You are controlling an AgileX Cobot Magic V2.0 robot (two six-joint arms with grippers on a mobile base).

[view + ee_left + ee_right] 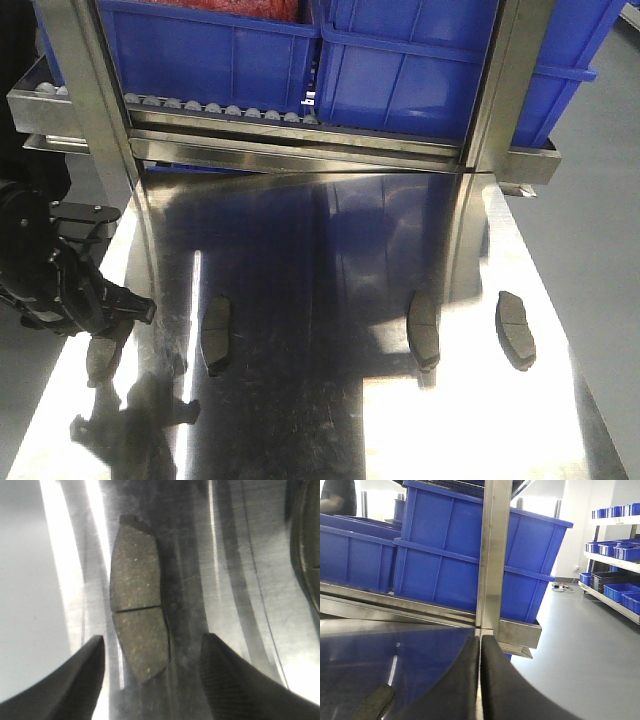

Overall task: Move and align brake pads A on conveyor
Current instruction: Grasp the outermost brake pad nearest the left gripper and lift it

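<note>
Four brake pads A lie in a row on the shiny steel tabletop point(320, 420): one at far left point(101, 356), one beside it point(216, 332), and two on the right point(424, 328) point(516, 328). My left gripper point(108, 318) hovers over the far-left pad. In the left wrist view that pad point(137, 630) lies lengthwise, its near end between the spread fingers of the open left gripper point(152, 640), untouched. My right gripper point(480, 639) is shut on nothing, with a pad's end point(375, 702) at its lower left. The conveyor is in view.
Blue plastic bins point(420, 70) sit on a roller rack behind the table, carried by steel uprights point(100, 110) point(495, 100). A neighbouring pad edge point(310, 545) shows at the right of the left wrist view. Grey floor point(580, 645) lies beyond the table's right edge.
</note>
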